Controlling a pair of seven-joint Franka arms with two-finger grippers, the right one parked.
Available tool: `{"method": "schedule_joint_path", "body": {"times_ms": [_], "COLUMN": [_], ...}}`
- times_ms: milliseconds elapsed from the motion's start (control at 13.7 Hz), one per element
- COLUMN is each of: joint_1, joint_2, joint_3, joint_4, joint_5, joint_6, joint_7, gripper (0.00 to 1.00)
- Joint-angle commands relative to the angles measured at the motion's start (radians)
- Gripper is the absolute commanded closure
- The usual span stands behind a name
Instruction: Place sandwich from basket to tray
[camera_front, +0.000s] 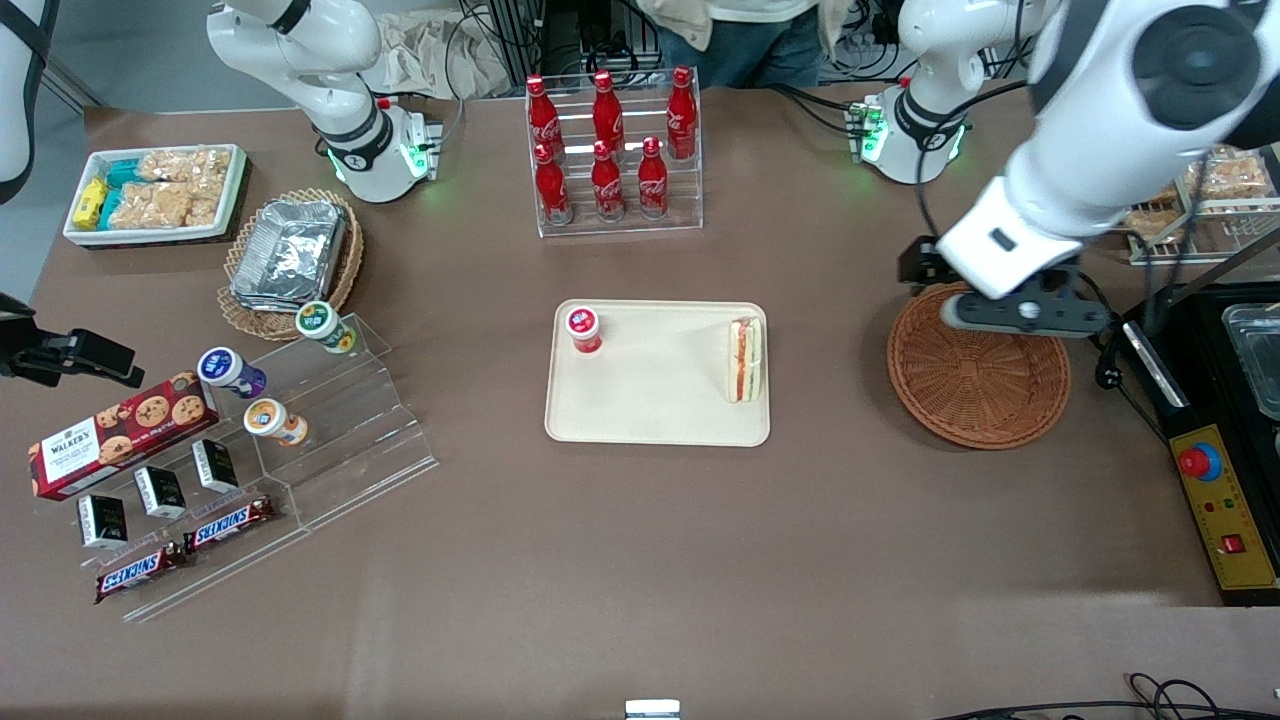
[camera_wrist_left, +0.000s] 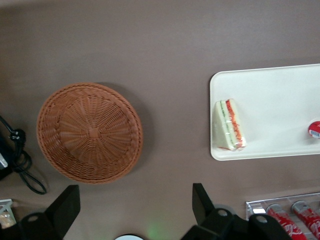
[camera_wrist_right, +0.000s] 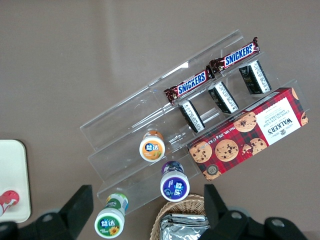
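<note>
Above the basket (camera_front: 978, 378), the left gripper (camera_wrist_left: 136, 206) hangs pointing down, fingers (camera_wrist_left: 67, 205) spread and holding nothing. On the tray (camera_front: 650, 400), the sandwich (camera_front: 745, 360) lies by the rim nearest the basket.

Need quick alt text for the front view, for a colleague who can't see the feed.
The sandwich lies on the tray near a red-capped bottle; the basket beside the tray is empty. The left arm's pincer hovers open above the basket's rim.

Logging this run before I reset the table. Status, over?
Gripper open, empty, hanging above the basket. Sandwich on the tray, at the edge nearest the basket. Basket empty. Nothing in the way.
</note>
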Motion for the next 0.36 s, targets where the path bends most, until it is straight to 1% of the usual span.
{"method": "schedule_joint_path", "body": {"times_ms": [0, 73, 292], "joint_1": [-0.207, -0.239, -0.24], "joint_2": [-0.099, -0.102, -0.105], "joint_3": [0.294, 0.336, 0.34], "joint_4": [-0.072, -0.072, -0.067], "joint_5": [-0.036, -0.036, -0.019], "joint_6": [0.025, 0.024, 0.018], "joint_7": [0.092, 0.092, 0.09], "gripper": [0.0, 0.0, 0.0]}}
